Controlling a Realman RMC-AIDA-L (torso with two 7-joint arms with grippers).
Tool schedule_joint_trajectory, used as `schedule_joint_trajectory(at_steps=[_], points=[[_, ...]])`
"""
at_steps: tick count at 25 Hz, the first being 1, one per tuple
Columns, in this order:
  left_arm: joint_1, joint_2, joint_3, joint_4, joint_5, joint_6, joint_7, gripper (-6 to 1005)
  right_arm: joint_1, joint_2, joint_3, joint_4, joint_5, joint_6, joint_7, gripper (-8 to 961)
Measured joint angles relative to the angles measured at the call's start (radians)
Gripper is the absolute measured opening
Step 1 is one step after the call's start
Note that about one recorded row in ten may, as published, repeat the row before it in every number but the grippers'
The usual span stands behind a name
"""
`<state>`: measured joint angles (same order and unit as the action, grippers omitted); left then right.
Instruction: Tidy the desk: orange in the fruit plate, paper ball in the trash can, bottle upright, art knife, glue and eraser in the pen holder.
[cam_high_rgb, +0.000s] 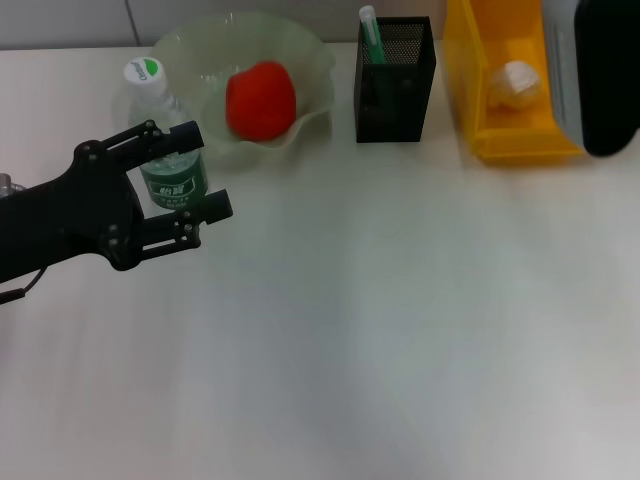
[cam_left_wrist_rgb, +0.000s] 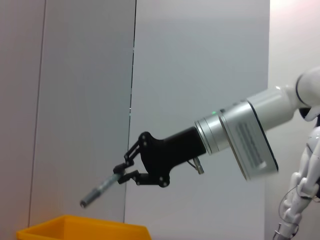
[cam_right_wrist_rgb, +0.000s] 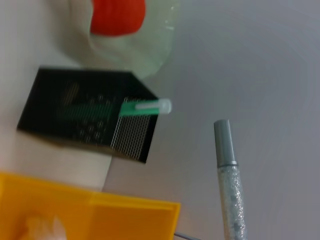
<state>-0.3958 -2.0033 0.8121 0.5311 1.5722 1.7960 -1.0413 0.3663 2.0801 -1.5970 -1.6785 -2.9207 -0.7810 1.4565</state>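
Left gripper (cam_high_rgb: 195, 190) reaches in from 9 o'clock, well above the tabletop, fingers spread wide apart, one above the other. Right gripper (cam_left_wrist_rgb: 120, 175) is raised in the air on an extended arm, fingers pinched closed at the tip.

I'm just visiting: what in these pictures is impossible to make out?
1. Head view: the right arm is cut off by the top right edge. The right tool shows only in the left wrist view.
2. Silver stick gripped by the right tool: knife or glue, no marking tells.
3. Pen holder, head view: mesh walls hide everything but a green-and-white tip.
4. Bottle, head view: the left tool covers its lower part.
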Motion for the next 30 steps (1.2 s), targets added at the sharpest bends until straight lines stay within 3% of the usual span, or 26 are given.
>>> schedule_joint_trajectory(at_steps=[6, 14, 20, 30], points=[[0.003, -0.018, -0.001, 0.0, 0.0, -0.025, 0.067, 797, -0.054, 0.007, -0.044, 0.101, 0.001, 0.232, -0.259, 135], [0.012, -0.049, -0.014, -0.011, 0.0, -0.074, 0.143, 797, -0.049, 0.004, -0.095, 0.339, 0.003, 0.628, -0.536, 132], [0.024, -0.066, -0.028, -0.032, -0.002, -0.078, 0.211, 797, -0.012, 0.0, -0.101, 0.406, 0.003, 0.671, -0.625, 148], [0.015, -0.066, -0.028, -0.118, -0.038, -0.078, 0.334, 797, 0.083, -0.002, -0.11, 0.571, 0.003, 0.767, -0.781, 189]])
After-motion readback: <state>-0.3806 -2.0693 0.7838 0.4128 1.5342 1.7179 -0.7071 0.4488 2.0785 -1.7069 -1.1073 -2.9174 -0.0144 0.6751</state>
